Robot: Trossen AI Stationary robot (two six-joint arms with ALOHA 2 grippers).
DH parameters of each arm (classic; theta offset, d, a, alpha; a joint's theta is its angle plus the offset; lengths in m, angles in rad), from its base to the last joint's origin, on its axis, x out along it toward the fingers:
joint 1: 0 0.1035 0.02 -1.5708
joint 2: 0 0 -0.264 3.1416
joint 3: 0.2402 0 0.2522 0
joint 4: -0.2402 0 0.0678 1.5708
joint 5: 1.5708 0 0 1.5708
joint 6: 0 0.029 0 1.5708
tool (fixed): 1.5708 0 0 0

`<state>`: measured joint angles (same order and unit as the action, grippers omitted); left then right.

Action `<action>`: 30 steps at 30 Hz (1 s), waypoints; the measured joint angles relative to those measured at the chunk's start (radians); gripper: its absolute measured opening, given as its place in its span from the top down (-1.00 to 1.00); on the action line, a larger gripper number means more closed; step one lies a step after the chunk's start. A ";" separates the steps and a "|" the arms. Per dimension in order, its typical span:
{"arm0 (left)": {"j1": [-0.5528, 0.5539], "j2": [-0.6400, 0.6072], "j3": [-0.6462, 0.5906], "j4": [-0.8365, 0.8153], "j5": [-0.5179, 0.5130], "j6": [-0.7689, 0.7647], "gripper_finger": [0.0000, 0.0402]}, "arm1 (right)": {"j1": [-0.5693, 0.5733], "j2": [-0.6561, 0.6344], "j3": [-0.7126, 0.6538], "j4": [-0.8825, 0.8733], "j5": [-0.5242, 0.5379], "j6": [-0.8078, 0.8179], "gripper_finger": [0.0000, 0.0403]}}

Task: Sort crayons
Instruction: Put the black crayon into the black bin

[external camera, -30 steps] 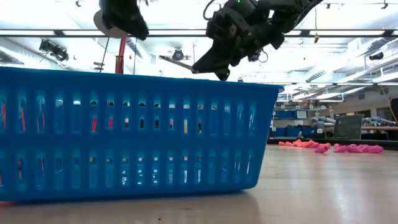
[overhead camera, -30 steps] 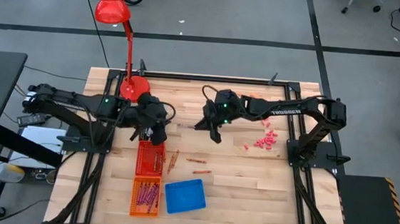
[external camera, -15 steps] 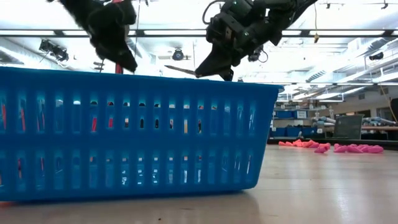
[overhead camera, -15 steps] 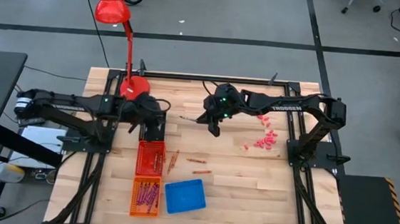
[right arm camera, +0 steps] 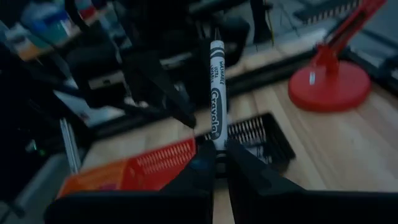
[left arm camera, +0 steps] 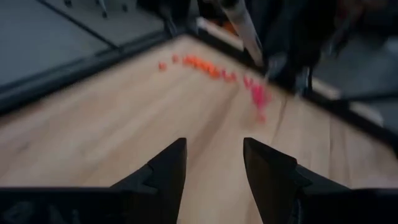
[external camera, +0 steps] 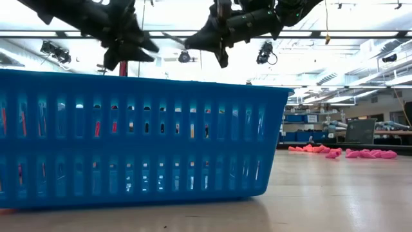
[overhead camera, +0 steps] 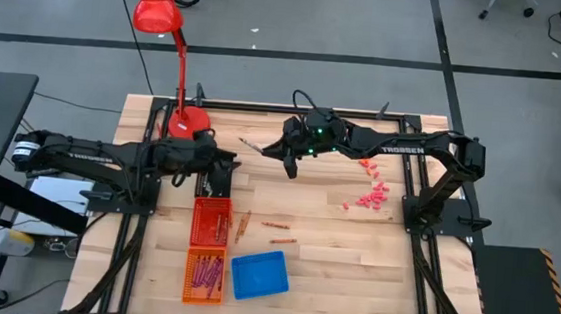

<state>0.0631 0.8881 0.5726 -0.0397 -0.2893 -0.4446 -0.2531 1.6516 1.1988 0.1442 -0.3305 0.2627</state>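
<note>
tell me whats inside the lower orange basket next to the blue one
The orange basket holds a bunch of pink-magenta crayons lying lengthwise. Anything beneath that pile is covered, so a count isn't possible.

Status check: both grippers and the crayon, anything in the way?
Right gripper shut on a grey crayon, held up over the table. Left gripper open, empty, opposite it near the black basket. Nothing between them.
</note>
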 joint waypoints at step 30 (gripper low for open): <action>0.138 0.093 -0.001 0.594 0.025 0.030 0.15 | -0.039 -0.002 0.000 0.288 -0.011 0.040 0.82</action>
<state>0.2013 0.9810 0.5716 0.5546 -0.2639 -0.4143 -0.2924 1.6493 1.1992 0.4322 -0.3420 0.3023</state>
